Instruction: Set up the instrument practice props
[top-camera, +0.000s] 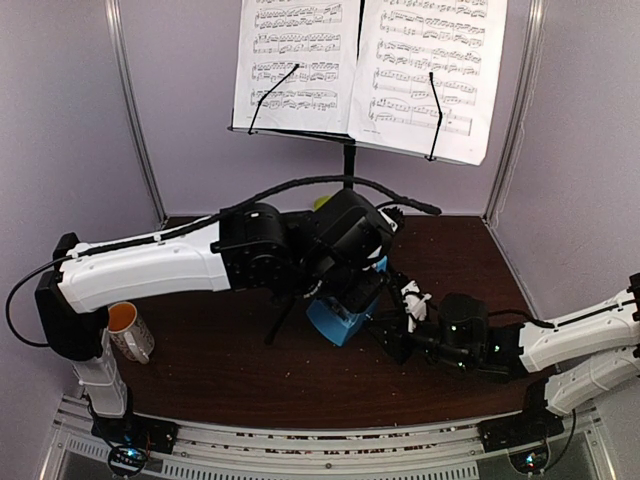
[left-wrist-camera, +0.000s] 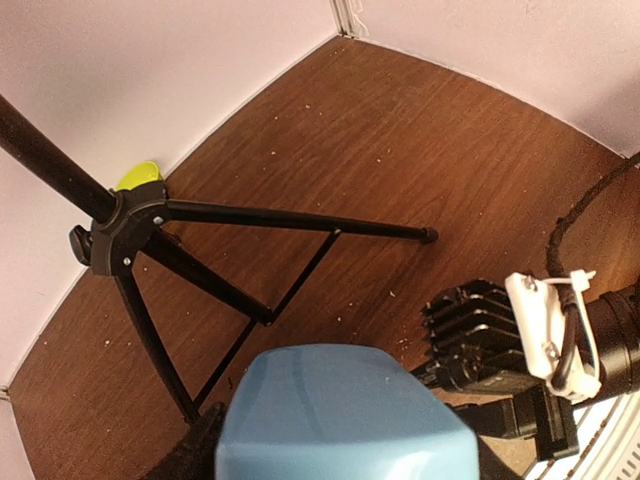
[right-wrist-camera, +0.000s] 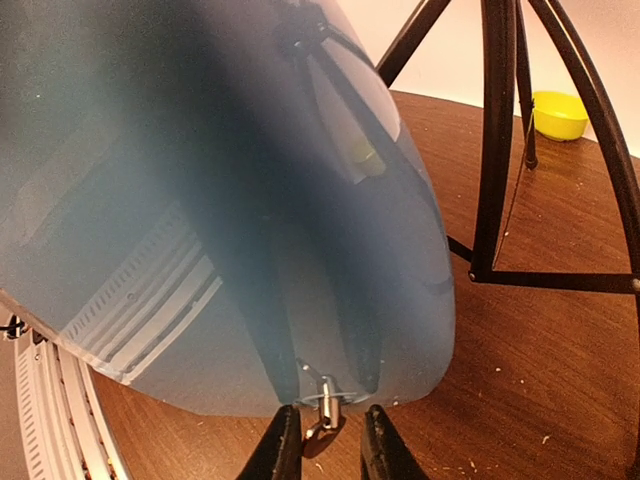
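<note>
The black music stand (top-camera: 349, 160) stands at the back of the table with two sheet-music pages (top-camera: 295, 60) (top-camera: 430, 70) on its desk. Its tripod legs (left-wrist-camera: 125, 225) (right-wrist-camera: 497, 150) spread just behind the grippers. My left gripper (top-camera: 350, 285) is shut on the blue metronome (top-camera: 340, 315) (left-wrist-camera: 340, 415) and holds it from above at the table's middle. My right gripper (right-wrist-camera: 328, 450) sits at the metronome's (right-wrist-camera: 200, 200) lower side. Its fingers stand close on either side of a small metal winding key (right-wrist-camera: 325, 412), with a narrow gap left on one side.
A white mug (top-camera: 128, 328) with an orange inside sits at the near left beside the left arm's base. A lime-green bowl (left-wrist-camera: 138, 176) (right-wrist-camera: 558, 113) lies behind the tripod by the back wall. Purple walls close in the table's back and sides.
</note>
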